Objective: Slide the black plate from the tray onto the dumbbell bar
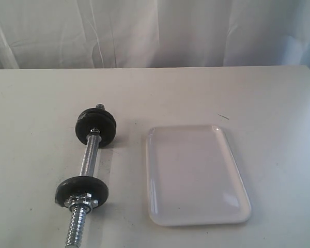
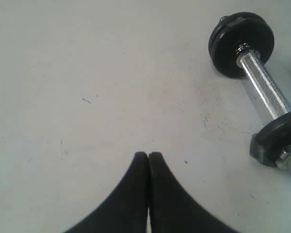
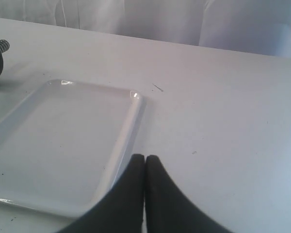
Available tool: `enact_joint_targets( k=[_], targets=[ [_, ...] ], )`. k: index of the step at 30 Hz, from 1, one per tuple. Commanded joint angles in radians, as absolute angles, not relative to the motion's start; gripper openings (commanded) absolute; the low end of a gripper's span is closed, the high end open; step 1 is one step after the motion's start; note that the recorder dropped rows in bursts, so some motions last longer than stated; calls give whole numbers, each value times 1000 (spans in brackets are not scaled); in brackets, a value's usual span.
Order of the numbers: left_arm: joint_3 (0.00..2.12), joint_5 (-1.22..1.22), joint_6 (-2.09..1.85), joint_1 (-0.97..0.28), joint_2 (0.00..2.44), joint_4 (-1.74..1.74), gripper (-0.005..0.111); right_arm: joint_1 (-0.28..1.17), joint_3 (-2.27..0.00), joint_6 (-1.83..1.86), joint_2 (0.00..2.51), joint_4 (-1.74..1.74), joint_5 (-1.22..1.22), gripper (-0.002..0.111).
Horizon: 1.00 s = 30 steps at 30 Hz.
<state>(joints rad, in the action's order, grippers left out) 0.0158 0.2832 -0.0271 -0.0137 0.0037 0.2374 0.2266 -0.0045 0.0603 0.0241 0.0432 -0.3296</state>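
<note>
The dumbbell bar (image 1: 88,160) lies on the white table, left of the tray (image 1: 196,173), with its threaded end toward the front edge. Three black plates are on the bar: two at the far end (image 1: 96,127), one nearer the front (image 1: 81,191). The tray holds nothing. In the left wrist view the bar (image 2: 264,92) and the plates (image 2: 241,43) lie off to one side of my left gripper (image 2: 148,155), which is shut and empty above bare table. My right gripper (image 3: 145,158) is shut and empty beside the tray's rim (image 3: 131,121). Neither gripper shows in the exterior view.
A white curtain hangs behind the table's far edge (image 1: 155,67). A small dark mark (image 1: 223,117) sits on the table beyond the tray. Bare tabletop lies to the left of the bar and to the right of the tray.
</note>
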Motion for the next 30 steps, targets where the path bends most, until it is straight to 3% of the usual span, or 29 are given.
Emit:
enact_joint_targets(
  k=[1,30],
  targets=[
    [0,250,-14,-12,0,233,0,218,0,56,20,36,-320,0],
    [0,227,-26,-12,0,231,0,218,0,56,20,36,-320,0]
  ],
)
